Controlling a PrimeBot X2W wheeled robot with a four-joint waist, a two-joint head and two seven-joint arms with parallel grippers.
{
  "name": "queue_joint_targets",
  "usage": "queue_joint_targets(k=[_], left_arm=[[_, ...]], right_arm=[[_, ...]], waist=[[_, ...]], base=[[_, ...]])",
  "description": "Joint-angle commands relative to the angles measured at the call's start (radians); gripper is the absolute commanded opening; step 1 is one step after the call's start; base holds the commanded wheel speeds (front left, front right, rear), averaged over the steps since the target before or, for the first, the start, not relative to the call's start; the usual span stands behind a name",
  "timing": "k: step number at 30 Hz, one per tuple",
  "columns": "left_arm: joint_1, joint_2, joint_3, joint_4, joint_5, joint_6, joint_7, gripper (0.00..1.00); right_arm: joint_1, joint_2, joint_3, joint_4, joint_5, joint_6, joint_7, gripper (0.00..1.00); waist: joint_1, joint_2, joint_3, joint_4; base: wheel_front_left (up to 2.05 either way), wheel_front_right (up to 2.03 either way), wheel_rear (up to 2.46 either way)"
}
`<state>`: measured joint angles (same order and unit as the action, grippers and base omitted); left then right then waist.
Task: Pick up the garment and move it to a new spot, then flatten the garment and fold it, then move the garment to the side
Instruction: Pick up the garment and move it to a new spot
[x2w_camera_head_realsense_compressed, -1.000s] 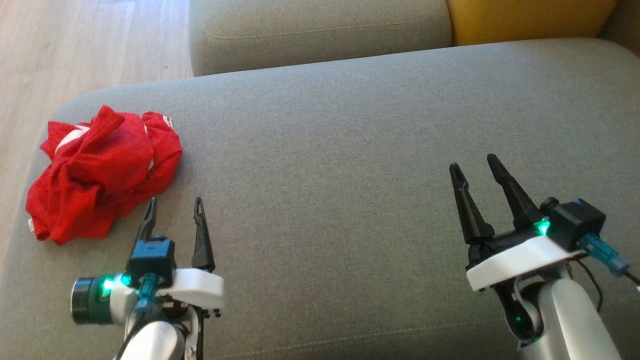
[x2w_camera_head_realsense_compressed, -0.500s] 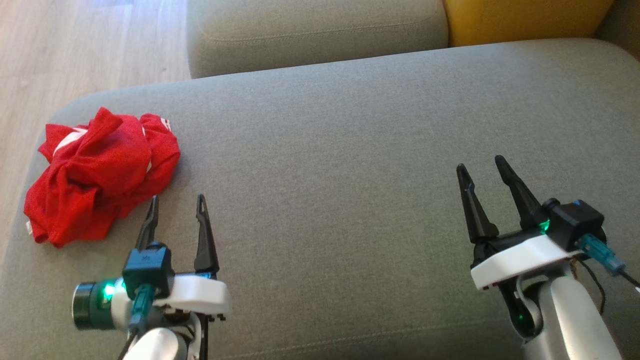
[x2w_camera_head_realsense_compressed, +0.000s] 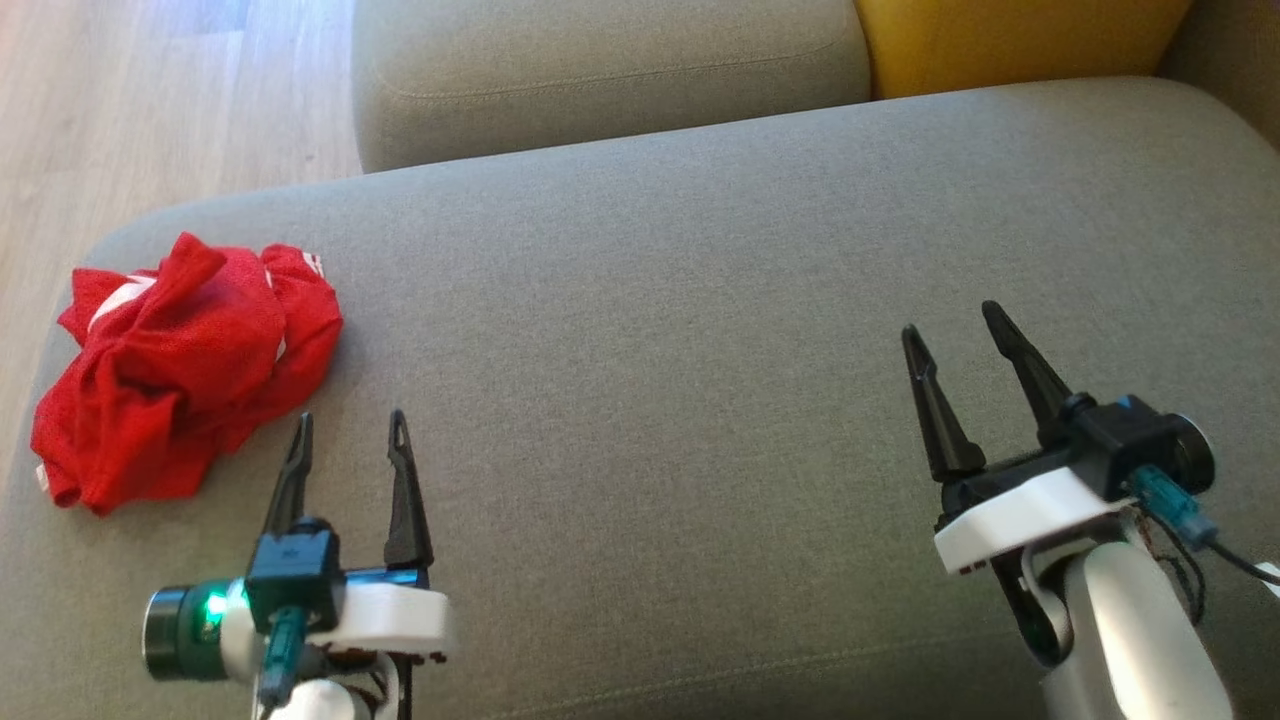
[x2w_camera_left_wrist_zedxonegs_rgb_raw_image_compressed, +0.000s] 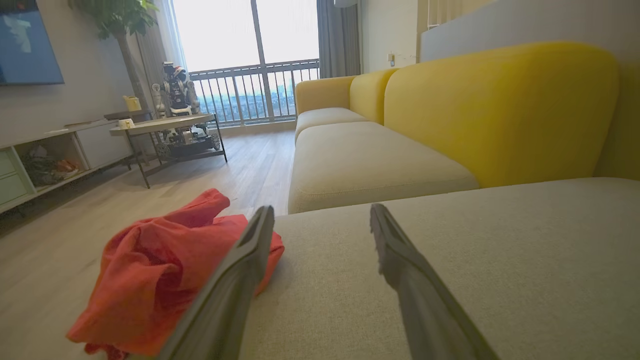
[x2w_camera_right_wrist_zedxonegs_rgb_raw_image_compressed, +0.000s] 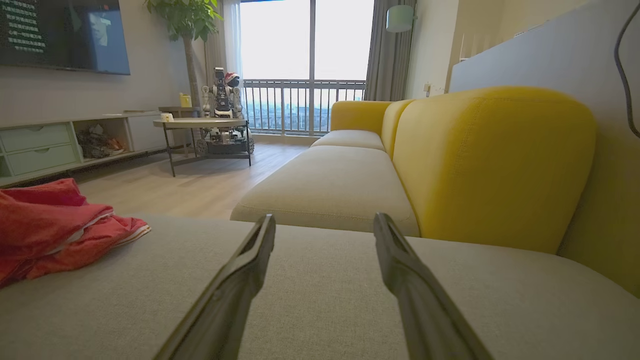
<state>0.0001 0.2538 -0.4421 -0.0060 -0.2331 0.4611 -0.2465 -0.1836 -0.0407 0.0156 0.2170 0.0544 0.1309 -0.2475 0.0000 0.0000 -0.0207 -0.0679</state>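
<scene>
Jaws on both grippers stand apart w/ nothing between them. L gripper (x2w_camera_head_realsense_compressed: 350, 420) hovers low over the seat cushion (x2w_camera_head_realsense_compressed: 650, 300), fingers pointing away from the robot. R gripper (x2w_camera_head_realsense_compressed: 949, 320) is far over on the other side, well apart from the work.

The garment (x2w_camera_head_realsense_compressed: 180, 370), a crumpled red mesh heap w/ white trim, lies just beyond and to the left of the L fingertips, near but not touching. In the left wrist view it sits off to the left of the gap, not inside it, so closing now would prob. catch air.

Risks, as I judge them:
- The heap is at the cushion's left end, close to the rounded edge, w/ wood floor (x2w_camera_head_realsense_compressed: 150, 100) below. If the L gripper comes in sideways and shoves instead of straddling, the bundle could slide off.
- Pinching only a top fold means one layer lifts and the rest trails and drags, poss. over the edge, leaving a twisted lump that's harder to flatten.
- Pointed fingertips + open mesh = snag risk; cloth may not drop free at the new spot.
- Going too deep could nip the sofa fabric along w/ the garment.
- R gripper is too far off to help catch a slip.
</scene>
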Motion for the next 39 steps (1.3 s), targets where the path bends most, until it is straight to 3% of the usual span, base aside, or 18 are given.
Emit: queue_joint_targets(k=[1,9,23,27,39], left_arm=[[-0.031,0.001,0.047,-0.03,0.042,-0.008,-0.015,1.0],[-0.012,-0.053,0.107,0.007,0.095,-0.08,-0.015,1.0],[-0.003,-0.107,0.166,0.041,0.154,-0.155,-0.015,1.0],[-0.006,-0.111,0.175,0.048,0.168,-0.171,-0.015,1.0],[0.049,-0.101,0.221,0.047,0.182,-0.197,-0.015,1.0]], right_arm=[[-0.054,-0.01,0.031,-0.031,-0.032,0.0,-0.014,1.0],[-0.051,-0.01,0.039,-0.015,-0.006,0.0,-0.014,1.0],[-0.045,-0.009,0.028,-0.012,0.005,0.0,-0.014,1.0],[-0.033,-0.009,0.028,-0.014,0.014,0.0,-0.014,1.0],[0.02,-0.009,0.071,-0.014,0.043,0.0,-0.014,1.0]], waist=[[0.0,0.0,-0.001,-0.002],[0.0,0.0,0.0,0.003],[0.0,0.0,0.003,0.038],[0.0,0.0,0.001,0.083],[0.0,0.0,-0.037,0.303]], base=[[0.0,0.0,0.0],[0.0,0.0,0.0],[0.0,0.0,0.0],[0.0,0.0,0.0],[0.0,0.0,0.0]])
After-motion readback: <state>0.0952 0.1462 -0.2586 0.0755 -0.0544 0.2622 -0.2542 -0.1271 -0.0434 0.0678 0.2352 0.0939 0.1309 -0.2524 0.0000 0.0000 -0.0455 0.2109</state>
